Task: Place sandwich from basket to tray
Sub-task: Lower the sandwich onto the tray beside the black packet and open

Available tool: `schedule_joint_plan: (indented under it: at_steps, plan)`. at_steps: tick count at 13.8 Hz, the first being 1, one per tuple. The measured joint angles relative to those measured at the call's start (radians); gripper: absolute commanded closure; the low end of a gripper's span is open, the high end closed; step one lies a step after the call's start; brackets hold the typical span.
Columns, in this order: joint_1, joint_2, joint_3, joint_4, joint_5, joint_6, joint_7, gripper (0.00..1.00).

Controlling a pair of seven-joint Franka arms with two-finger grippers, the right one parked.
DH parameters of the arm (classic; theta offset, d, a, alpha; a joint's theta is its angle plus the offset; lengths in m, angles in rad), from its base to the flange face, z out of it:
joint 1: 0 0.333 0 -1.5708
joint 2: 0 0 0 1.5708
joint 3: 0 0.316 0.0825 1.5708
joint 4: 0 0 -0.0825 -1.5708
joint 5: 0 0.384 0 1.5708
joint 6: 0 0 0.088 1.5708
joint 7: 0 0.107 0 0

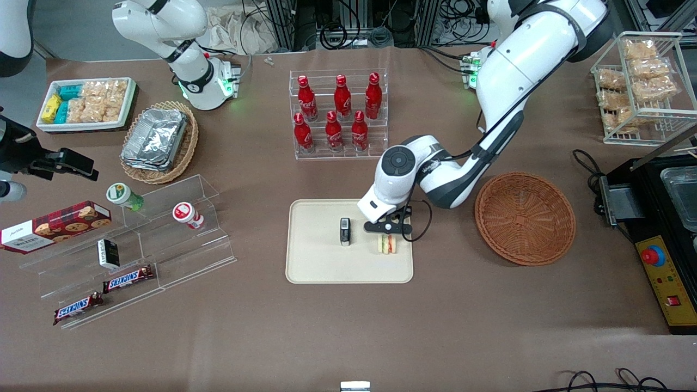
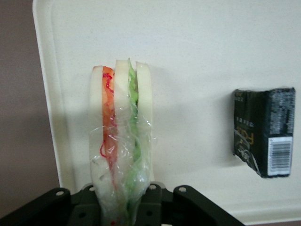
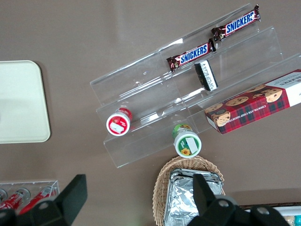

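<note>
The sandwich (image 1: 387, 244), a wrapped wedge with red, orange and green layers, stands on edge on the cream tray (image 1: 316, 261), near the tray's edge that faces the basket. My gripper (image 1: 387, 233) hangs directly over it, and in the left wrist view the gripper (image 2: 123, 200) is shut on the sandwich (image 2: 121, 136), pinching its wrapped narrow end. The sandwich's lower edge rests on or just above the tray (image 2: 211, 56). The reddish-brown basket (image 1: 524, 218) sits empty beside the tray, toward the working arm's end of the table.
A small black packet (image 1: 345, 231) lies on the tray beside the sandwich. A rack of red bottles (image 1: 340, 114) stands farther from the camera than the tray. Acrylic steps with snacks (image 1: 136, 239) and a tan basket of foil containers (image 1: 159, 142) lie toward the parked arm's end.
</note>
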Motion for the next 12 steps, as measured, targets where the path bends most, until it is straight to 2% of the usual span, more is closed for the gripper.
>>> schedule_joint_plan:
  at_steps: [1, 5, 8, 10, 12]
  plan:
    - [0.002, 0.004, 0.001, 0.004, 0.000, 0.000, 0.000, 0.00]
    - [0.010, 0.002, 0.000, 0.016, 0.000, 0.000, -0.029, 0.00]
    - [0.026, -0.063, -0.013, 0.021, -0.013, -0.008, -0.078, 0.00]
    - [0.058, -0.156, -0.057, 0.009, -0.077, -0.068, -0.086, 0.00]
    - [0.090, -0.272, -0.099, 0.006, -0.166, -0.200, -0.090, 0.00]
